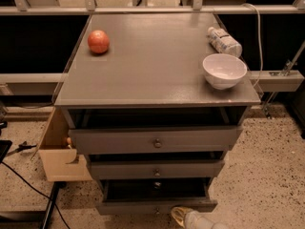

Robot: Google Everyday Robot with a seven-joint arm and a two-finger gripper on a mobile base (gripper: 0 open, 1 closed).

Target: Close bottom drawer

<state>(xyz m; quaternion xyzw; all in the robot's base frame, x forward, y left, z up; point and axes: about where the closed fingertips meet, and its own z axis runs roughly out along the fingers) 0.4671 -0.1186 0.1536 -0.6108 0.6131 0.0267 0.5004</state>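
The bottom drawer (128,207) stands pulled out at the foot of the bench (152,80), its dark inside showing. The hand (183,217) is low in front of the bench, close against the drawer's front panel and right of centre. It is shut; whether it is holding anything thin cannot be told.

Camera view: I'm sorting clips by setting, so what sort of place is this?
Probably a lab or office test area: a grey drawer unit on a speckled floor, a metal rail behind, a loose cable beside it. The gripper sits low by the open bottom drawer.
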